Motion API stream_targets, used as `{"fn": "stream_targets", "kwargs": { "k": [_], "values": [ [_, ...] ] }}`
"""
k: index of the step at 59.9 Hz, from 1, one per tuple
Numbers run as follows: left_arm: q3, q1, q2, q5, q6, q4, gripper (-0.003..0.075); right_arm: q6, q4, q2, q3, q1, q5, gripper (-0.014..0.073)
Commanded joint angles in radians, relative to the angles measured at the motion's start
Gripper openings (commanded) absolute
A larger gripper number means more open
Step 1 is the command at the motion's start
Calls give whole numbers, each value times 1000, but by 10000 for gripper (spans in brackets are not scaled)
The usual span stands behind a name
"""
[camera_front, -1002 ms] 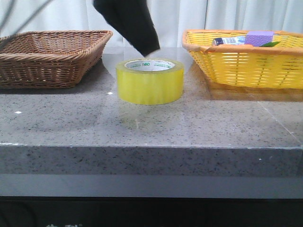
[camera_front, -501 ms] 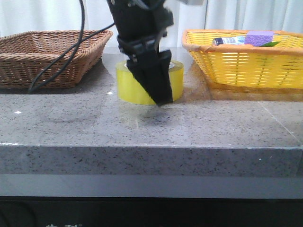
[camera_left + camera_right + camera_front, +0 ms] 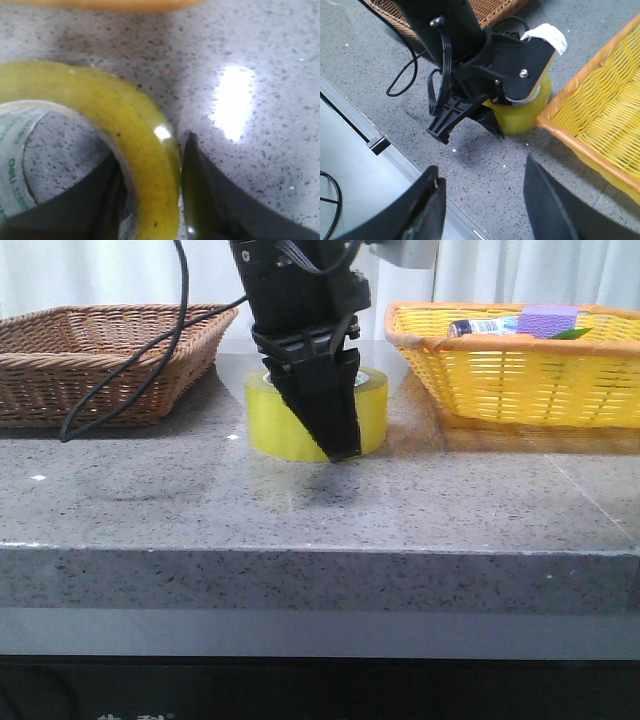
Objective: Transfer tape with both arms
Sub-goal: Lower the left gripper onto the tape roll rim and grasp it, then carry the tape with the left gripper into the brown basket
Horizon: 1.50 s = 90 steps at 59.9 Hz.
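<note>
The tape (image 3: 265,422), a wide pale yellow roll, lies flat on the grey stone table (image 3: 300,510) between two baskets. My left gripper (image 3: 338,445) reaches down onto it from above. In the left wrist view one finger (image 3: 100,195) is inside the white ring and the other finger (image 3: 210,195) is outside, closed against the roll's wall (image 3: 130,115). The roll rests on the table. My right gripper (image 3: 481,167) is open and empty, above the table's front edge, apart from the tape (image 3: 532,112). It does not show in the front view.
A brown wicker basket (image 3: 100,360) stands at the back left. A yellow basket (image 3: 520,375) at the back right holds a purple block (image 3: 548,320) and a bottle (image 3: 480,327). The left arm's black cable (image 3: 130,390) hangs over the brown basket.
The left arm came down from above the tape onto its near wall. In the last half second it stayed almost still and its fingers narrowed. The tape has not moved.
</note>
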Motion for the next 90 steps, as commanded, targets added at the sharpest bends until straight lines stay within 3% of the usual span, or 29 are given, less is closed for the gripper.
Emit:
{"fn": "stream_targets", "kwargs": {
  "k": [1,20,42,66,78,90],
  "values": [
    [-56,-5,-54,-5,-34,-5,190,-4,17,-2,-26,-5,-67,393],
    [-213,-5,-58,113,-136,133,190,-4,17,-2,-26,-5,-67,393],
    [-388,23,-58,122,-364,363,190,-4,17,-2,-26,-5,-67,393],
    [-418,306,-47,101,-841,358,190,-4,17,-2,-26,-5,-67,393],
    [-418,407,-7,145,-868,222,190,-4,17,-2,-26,-5,-67,393],
    [-418,424,36,145,-869,209,190,-4,17,-2,-26,-5,-67,393]
  ]
}}
